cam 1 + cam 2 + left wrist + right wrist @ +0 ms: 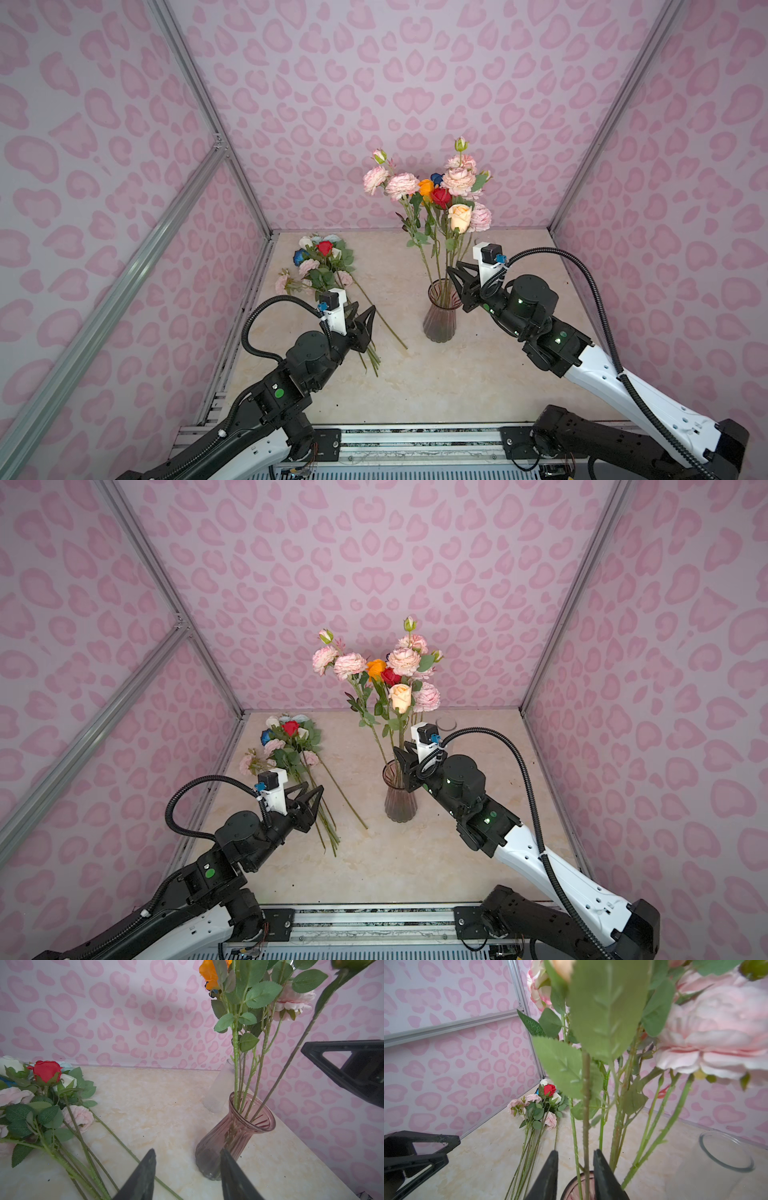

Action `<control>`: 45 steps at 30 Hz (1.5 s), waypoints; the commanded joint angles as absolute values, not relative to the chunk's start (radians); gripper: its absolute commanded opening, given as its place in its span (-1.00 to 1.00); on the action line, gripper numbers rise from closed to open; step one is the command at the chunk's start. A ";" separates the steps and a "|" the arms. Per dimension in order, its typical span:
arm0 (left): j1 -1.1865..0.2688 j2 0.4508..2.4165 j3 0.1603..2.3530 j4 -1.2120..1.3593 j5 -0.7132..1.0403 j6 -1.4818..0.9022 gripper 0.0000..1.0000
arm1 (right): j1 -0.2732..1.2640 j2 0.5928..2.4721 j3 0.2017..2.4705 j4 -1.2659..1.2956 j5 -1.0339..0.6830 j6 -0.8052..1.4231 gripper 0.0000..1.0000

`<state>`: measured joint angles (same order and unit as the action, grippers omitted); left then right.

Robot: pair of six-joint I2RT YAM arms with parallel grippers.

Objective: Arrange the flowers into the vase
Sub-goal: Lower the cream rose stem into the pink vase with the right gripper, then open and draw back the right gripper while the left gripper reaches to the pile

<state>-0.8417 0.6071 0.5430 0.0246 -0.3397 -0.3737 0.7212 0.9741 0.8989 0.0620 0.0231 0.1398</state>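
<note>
The vase (572, 1186): only the rim shows in the right wrist view, cut by the edge. Above it, a leaf (604, 1007) and a pink bloom (716, 1039) are blurred. Behind it, the right arm (461, 785) partly covers a clear glass (446, 722).

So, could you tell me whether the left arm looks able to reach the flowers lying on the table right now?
Probably yes. The left tool is open and empty, hovering over the stems of the loose flowers, with nothing between them; the vase and right tool stand off to the side.
</note>
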 commanded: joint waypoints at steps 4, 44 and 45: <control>-0.841 0.632 0.557 0.053 -0.342 -0.385 0.02 | 0.714 0.957 0.869 0.080 0.096 0.144 -0.42; -0.535 1.001 0.732 -0.282 -0.443 -0.732 0.10 | 0.691 0.726 0.817 -0.209 0.163 0.226 -0.29; -0.530 1.006 0.738 -0.294 -0.446 -0.732 0.10 | 0.685 0.734 0.819 -0.217 0.158 0.238 -0.30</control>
